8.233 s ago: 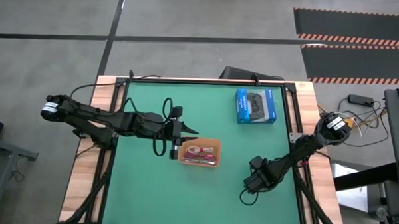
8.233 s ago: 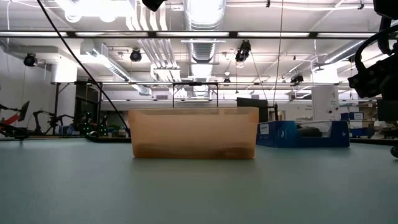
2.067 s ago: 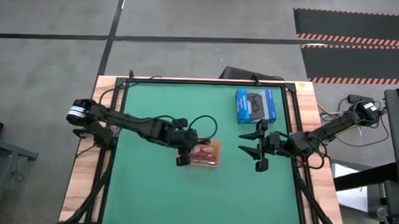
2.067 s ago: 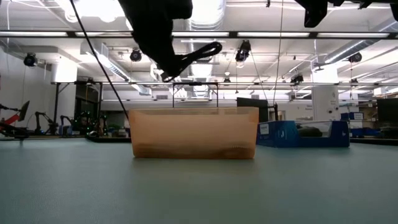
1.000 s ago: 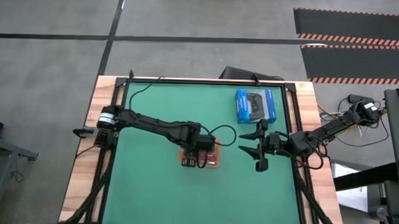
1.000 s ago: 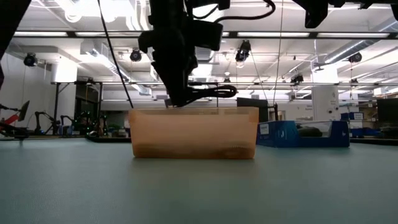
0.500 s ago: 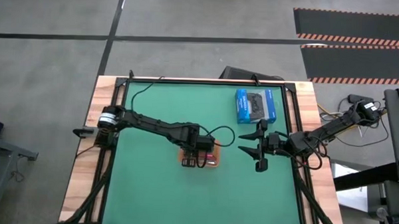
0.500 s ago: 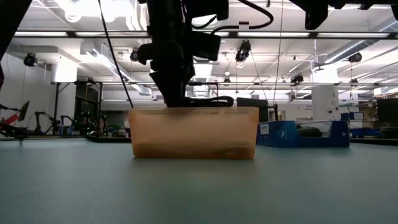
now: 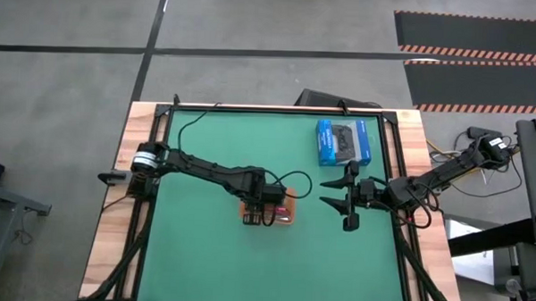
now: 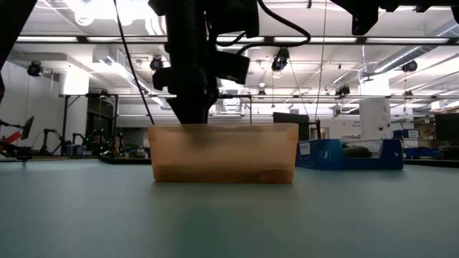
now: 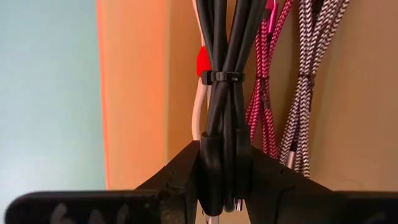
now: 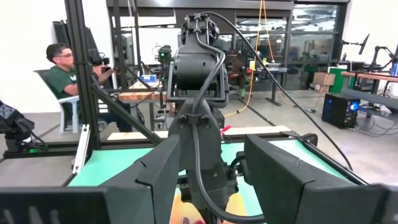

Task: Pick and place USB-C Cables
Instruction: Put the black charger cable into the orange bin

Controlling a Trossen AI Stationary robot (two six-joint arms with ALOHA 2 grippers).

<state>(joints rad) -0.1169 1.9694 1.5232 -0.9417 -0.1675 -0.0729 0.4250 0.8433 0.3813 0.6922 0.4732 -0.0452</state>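
The orange tray (image 9: 270,209) stands at the table's middle; in the low view its translucent wall (image 10: 222,154) faces me. My left gripper (image 9: 264,207) reaches down into it, shut on the black USB-C cable bundle (image 11: 227,74). In the tray lie a magenta cable (image 11: 264,93), a silver-grey braided cable (image 11: 308,93) and a white cable (image 11: 196,121), partly hidden by the black one. My right gripper (image 9: 345,205) hangs open in the air to the tray's right, nothing between its fingers. My left gripper pinches the black bundle near its one end (image 11: 222,146) between its two fingers (image 11: 186,174). The fingers come from above, down past the tray's rim (image 10: 188,122). The bundle runs on from the fingers along the tray, beside the magenta cable; whether it rests on the floor I cannot tell.
A blue box picturing a black controller (image 9: 343,141) lies at the far right of the green mat. A seated person (image 12: 65,74) shows in the room beyond the table. Green mat (image 9: 202,255) spreads in front of the tray.
My left gripper has gone down into the tray with the black bundle. A second ago the bundle stuck out level above the rim in the low view; now it is below the rim, behind the tray's wall. The grip has stayed shut.
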